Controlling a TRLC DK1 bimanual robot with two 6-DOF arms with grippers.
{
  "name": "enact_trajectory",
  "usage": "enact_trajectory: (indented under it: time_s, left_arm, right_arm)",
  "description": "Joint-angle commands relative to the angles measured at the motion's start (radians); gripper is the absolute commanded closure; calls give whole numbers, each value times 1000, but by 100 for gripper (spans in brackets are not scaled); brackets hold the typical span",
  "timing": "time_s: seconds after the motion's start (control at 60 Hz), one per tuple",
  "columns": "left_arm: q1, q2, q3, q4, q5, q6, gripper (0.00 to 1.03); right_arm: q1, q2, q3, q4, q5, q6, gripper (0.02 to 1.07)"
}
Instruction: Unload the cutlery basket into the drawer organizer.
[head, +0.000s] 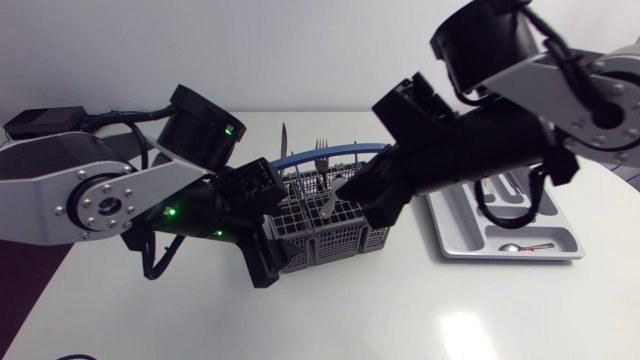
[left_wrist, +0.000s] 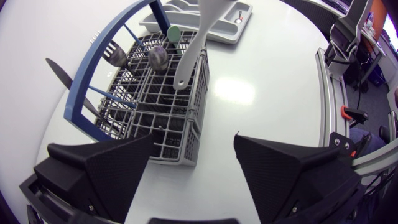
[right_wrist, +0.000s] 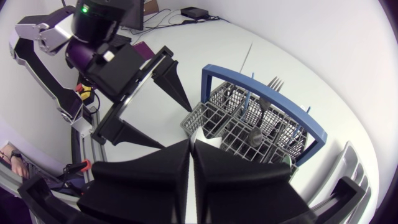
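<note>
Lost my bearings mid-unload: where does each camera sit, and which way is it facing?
Head view: fixed above table, looking down; shows left arm, right arm, grey wire cutlery basket with blue handle, grey plastic drawer organizer.
Left wrist view: on left arm, faces across basket toward organizer; open left claw.
Right wrist view: on right arm, faces down at basket; right claw grips white plastic utensil.
Shared: the basket.

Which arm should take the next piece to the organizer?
Right. The right claw is shut on the white utensil at the basket, and the drawer organizer lies on that side. The left claw is open at the basket's other end.
</note>
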Motion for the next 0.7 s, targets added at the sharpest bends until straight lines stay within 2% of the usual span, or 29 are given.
enact_trajectory:
  time_s: [0.0,0.15,0.333,0.5,0.683]
  left_arm:
    - [-5,18,-28,6,7,-10,14]
    - [-2,15,-22,6,7,-3,14]
    - [-4,13,-5,6,14,4,14]
    - [-5,16,4,6,23,9,14]
    - [-5,16,12,6,23,10,14]
  right_arm:
    - [-51,-66,12,-45,-20,9,101]
    - [-180,-176,-22,-138,-14,3,101]
    - [-478,-212,-96,-213,1,-99,101]
    - [-691,-157,-191,-185,81,-181,101]
    - [-778,-94,-281,-45,258,-201,101]
